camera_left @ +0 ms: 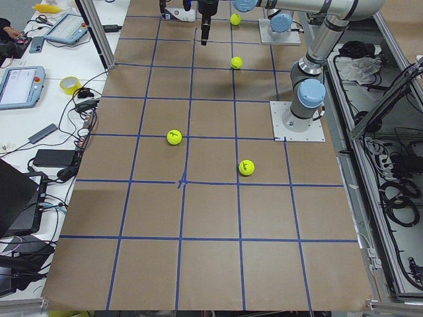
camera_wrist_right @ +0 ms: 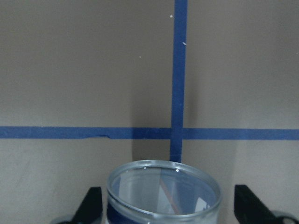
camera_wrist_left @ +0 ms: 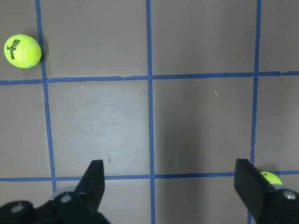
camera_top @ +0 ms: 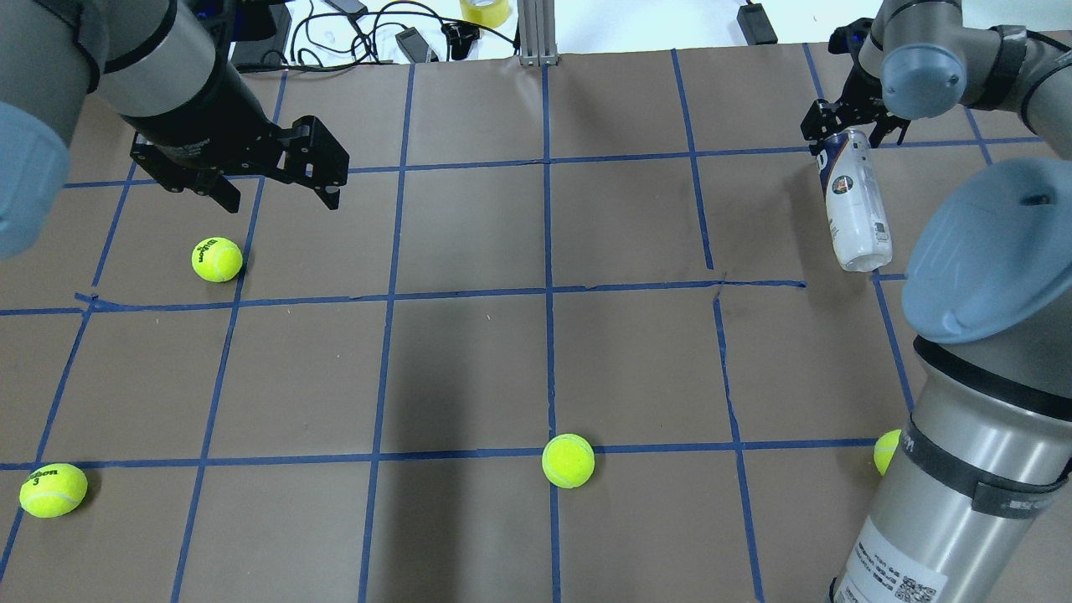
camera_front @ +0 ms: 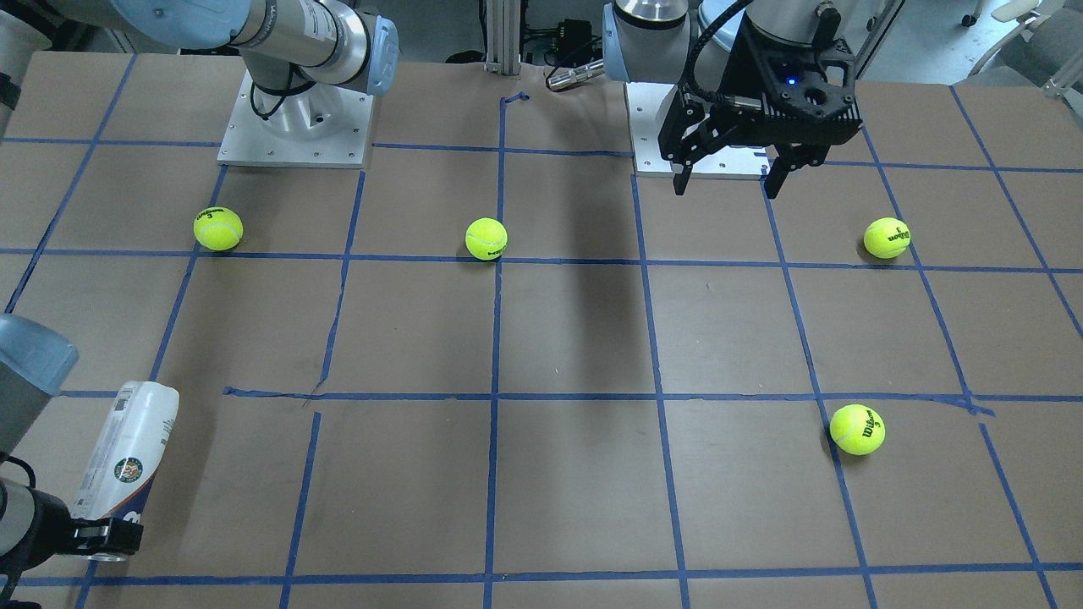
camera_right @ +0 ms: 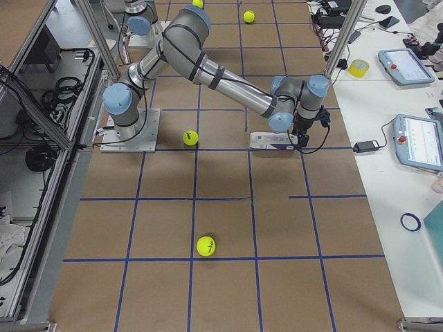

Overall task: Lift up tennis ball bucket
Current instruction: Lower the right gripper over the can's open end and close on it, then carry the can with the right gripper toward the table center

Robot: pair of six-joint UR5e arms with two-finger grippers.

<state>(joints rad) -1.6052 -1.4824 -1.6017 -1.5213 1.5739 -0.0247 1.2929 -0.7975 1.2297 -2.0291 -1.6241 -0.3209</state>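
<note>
The tennis ball bucket is a slim clear can with a white and navy label. It appears to lie on its side at the table's far right, and it also shows in the front view and the right side view. My right gripper is open, with one finger on each side of the can's metal-rimmed mouth. A small gap shows on each side between finger and can. My left gripper is open and empty above the table's left side, far from the can.
Several yellow-green tennis balls lie loose on the table: one just below my left gripper, one at the near left, one at the near middle. Another is half hidden by my right arm. Cables lie beyond the far edge.
</note>
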